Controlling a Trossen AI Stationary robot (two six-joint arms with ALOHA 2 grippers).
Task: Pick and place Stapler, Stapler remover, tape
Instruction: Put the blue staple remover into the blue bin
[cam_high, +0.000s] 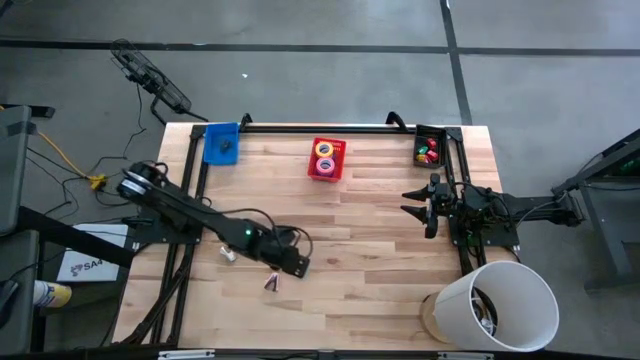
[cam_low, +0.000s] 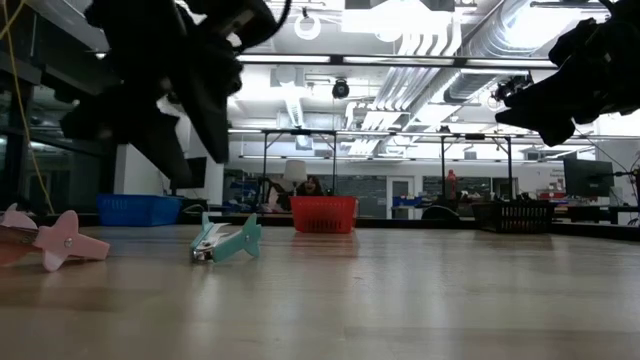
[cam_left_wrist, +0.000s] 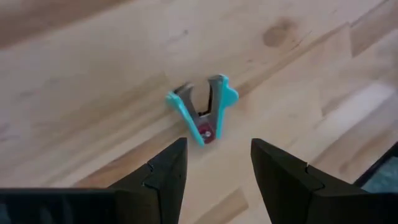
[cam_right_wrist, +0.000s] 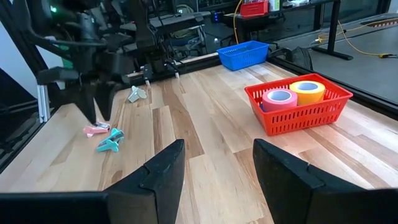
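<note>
The left gripper (cam_left_wrist: 214, 171) hovers with its fingers apart and empty just above a teal staple remover (cam_left_wrist: 202, 112), which lies flat on the tabletop (cam_high: 380, 230), its metal claws spread in a V around a red hinge. A pink staple remover (cam_right_wrist: 96, 130) lies just beside it. Pink and yellow tape rolls (cam_right_wrist: 292, 93) sit in the red basket (cam_right_wrist: 298, 115). The right gripper (cam_right_wrist: 214, 168) waits open near the tabletop's right edge.
</note>
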